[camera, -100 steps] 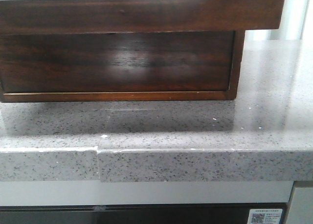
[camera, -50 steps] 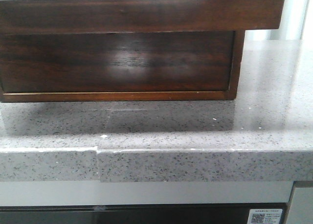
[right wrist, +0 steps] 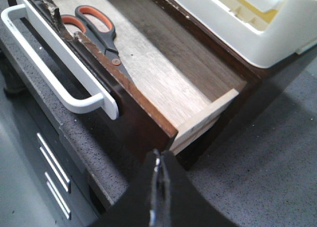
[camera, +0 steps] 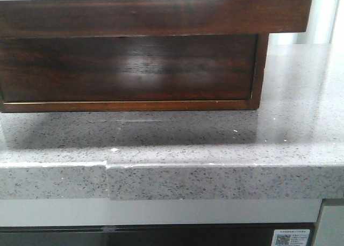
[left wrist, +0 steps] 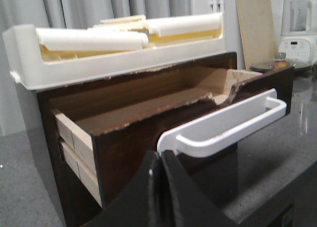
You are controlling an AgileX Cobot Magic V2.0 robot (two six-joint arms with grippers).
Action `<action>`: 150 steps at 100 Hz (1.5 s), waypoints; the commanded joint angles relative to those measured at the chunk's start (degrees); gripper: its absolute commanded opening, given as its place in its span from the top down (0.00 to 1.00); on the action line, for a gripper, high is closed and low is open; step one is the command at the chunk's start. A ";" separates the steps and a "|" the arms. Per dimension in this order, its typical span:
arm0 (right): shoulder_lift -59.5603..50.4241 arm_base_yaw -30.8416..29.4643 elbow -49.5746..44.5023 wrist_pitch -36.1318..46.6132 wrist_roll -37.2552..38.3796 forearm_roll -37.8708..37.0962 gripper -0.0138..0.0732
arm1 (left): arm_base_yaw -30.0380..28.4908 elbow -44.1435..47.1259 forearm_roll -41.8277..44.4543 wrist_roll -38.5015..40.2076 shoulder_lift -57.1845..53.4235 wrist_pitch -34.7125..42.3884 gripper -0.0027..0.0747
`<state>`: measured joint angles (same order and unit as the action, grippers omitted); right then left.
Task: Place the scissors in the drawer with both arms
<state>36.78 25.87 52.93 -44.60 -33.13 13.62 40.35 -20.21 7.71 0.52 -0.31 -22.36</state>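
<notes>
Already the scissors (right wrist: 99, 36) lie flat inside the open drawer (right wrist: 148, 63), beyond my right jaws (right wrist: 156, 187), which are clenched on nothing; my left jaws (left wrist: 159, 187) are clenched too, just before the white handle (left wrist: 233, 123). Front view barely changed; closing looks next

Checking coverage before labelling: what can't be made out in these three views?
- Scissors: blade tips hidden behind the drawer front, right wrist view; not visible in the other views.
- Drawer interior: front view shows only its outer face.
- Left gripper, right gripper: cut off by frame edge.
</notes>
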 commanded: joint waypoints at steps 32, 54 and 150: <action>-12.90 -0.38 -18.07 13.39 5.10 0.80 0.91 | 0.36 10.07 -3.15 0.64 -1.49 3.51 0.99; -13.18 -0.38 -27.50 17.56 5.10 1.42 0.91 | 0.36 13.90 -7.20 0.64 -1.49 6.49 0.99; -13.18 -0.38 -34.55 19.23 5.10 3.55 0.91 | 0.36 15.08 -7.20 0.64 -1.49 7.02 0.99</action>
<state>23.30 25.87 16.86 -29.38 -28.16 16.39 40.35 -4.14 1.08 0.52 -0.31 -20.31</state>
